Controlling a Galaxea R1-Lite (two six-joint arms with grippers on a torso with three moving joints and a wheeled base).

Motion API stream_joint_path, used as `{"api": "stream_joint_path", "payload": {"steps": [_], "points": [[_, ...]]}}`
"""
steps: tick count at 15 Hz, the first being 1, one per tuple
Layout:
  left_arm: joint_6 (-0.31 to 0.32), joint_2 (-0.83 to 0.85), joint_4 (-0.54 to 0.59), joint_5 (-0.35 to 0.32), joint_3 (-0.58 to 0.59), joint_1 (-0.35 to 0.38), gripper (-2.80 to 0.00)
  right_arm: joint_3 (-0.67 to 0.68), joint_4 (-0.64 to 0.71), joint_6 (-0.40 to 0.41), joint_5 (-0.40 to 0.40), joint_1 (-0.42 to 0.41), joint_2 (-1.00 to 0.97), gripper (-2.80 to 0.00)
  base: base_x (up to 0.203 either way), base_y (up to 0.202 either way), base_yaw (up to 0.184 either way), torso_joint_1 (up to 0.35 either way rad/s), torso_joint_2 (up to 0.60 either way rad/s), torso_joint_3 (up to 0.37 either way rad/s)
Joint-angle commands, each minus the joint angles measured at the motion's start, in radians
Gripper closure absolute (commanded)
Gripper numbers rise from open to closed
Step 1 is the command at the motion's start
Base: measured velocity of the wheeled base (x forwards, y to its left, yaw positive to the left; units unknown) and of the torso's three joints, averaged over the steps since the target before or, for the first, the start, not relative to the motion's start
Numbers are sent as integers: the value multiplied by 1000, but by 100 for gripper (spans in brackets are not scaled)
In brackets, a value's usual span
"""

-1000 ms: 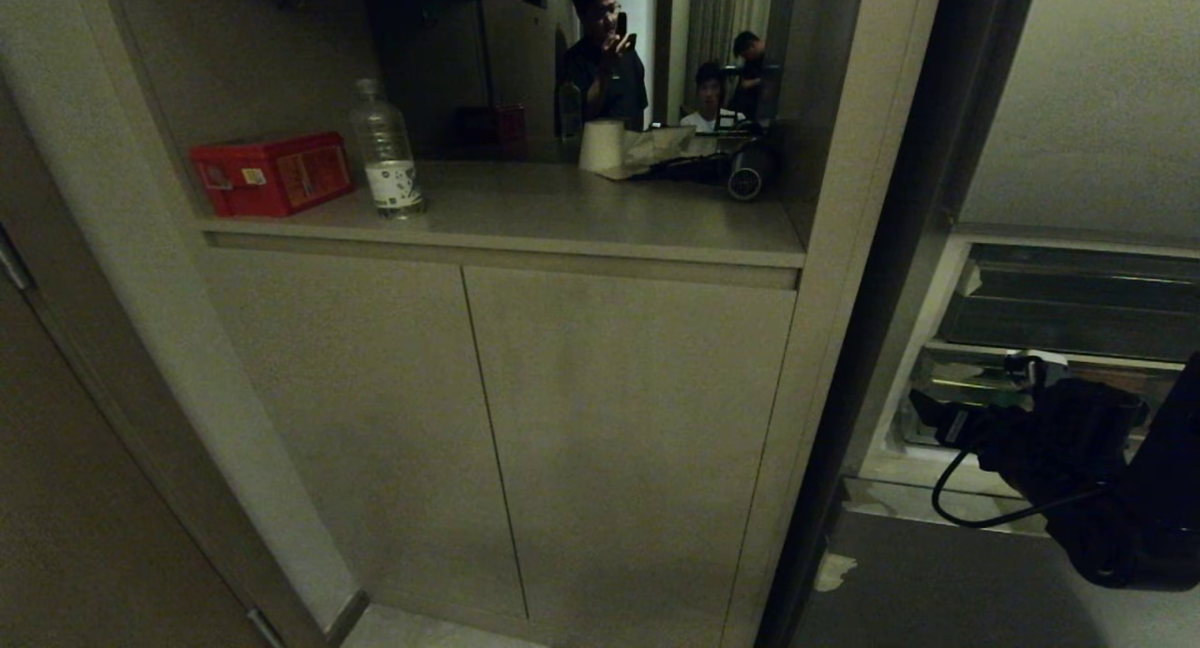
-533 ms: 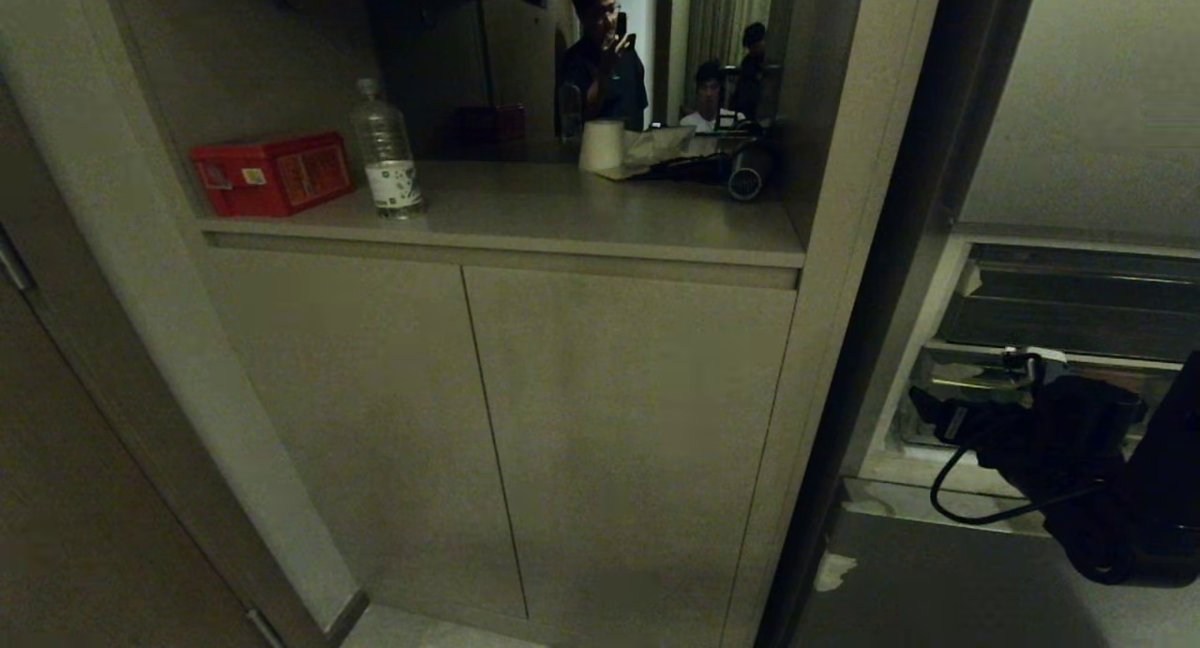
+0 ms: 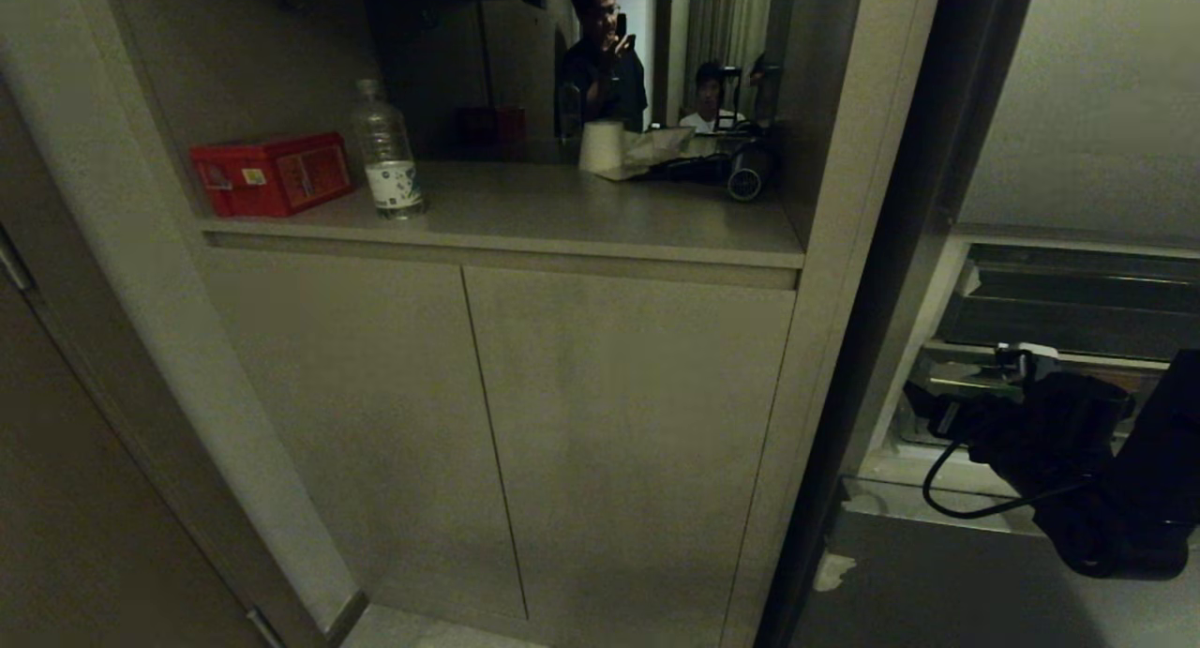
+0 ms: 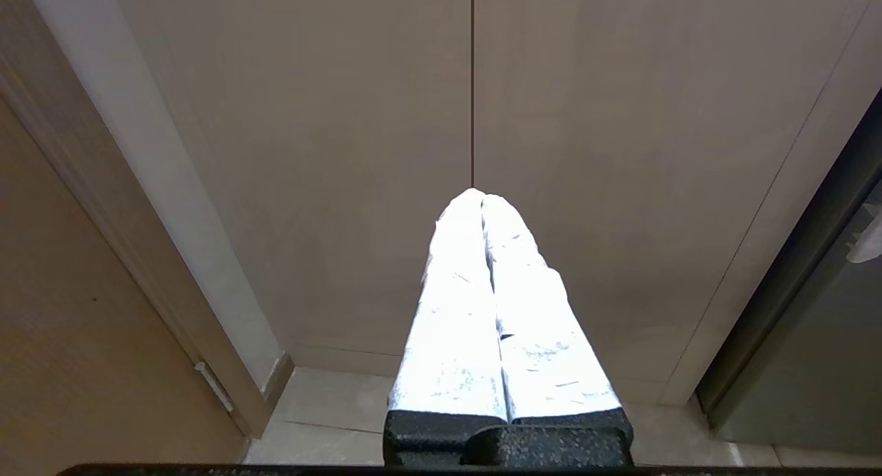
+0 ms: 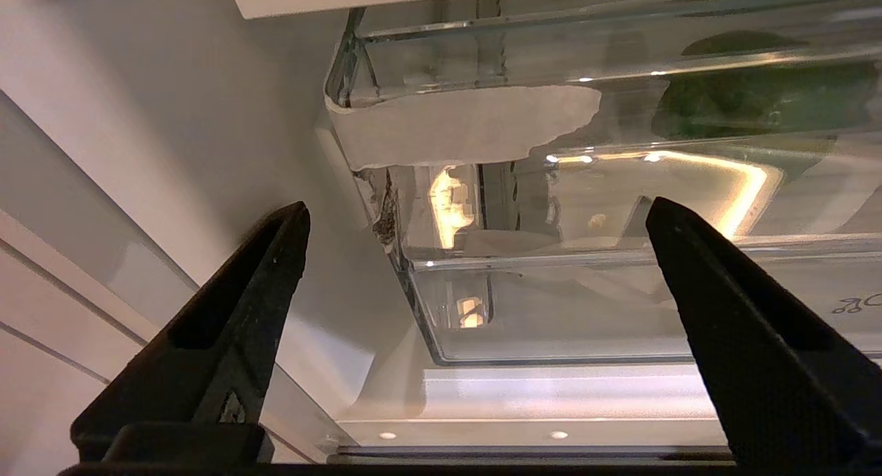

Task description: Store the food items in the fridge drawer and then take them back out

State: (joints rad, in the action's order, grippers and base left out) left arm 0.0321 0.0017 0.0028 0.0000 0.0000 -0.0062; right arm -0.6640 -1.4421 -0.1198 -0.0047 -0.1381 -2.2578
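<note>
Facing the fridge drawer [image 5: 620,304] at its left corner: right gripper [image 5: 475,214], jaws spread wide, empty. Left gripper [image 4: 482,200]: clenched, parked before cabinet doors [image 4: 331,152].

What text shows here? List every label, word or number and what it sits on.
Red box on the shelf: yellow and orange labels, too small to read.
Clear plastic bottle: white label with dark print, too blurred to read.
Fridge drawer: dark printed mark on its clear front at the picture's edge, cut off, not readable.
Nothing else carries text.
</note>
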Motion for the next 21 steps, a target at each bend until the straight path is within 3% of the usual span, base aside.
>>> {"api": "stream_joint_path", "payload": {"steps": [1, 3, 4, 11, 21], "points": [[0, 1, 0, 0, 0, 0, 0, -5, -6, -3, 0, 2, -12, -280, 0, 0, 0, 0, 0, 0], [0, 1, 0, 0, 0, 0, 0, -5, -6, -3, 0, 8, -14, -280, 0, 0, 0, 0, 0, 0], [0, 1, 0, 0, 0, 0, 0, -5, -6, -1, 0, 12, -14, 0, 0, 0, 0, 0, 0, 0], [0, 1, 0, 0, 0, 0, 0, -16, -5, -1, -54, 105, -28, 0, 0, 0, 0, 0, 0, 0], [0, 1, 0, 0, 0, 0, 0, 39, -4, -6, -77, 106, 3, 0, 0, 0, 0, 0, 0, 0]]}}
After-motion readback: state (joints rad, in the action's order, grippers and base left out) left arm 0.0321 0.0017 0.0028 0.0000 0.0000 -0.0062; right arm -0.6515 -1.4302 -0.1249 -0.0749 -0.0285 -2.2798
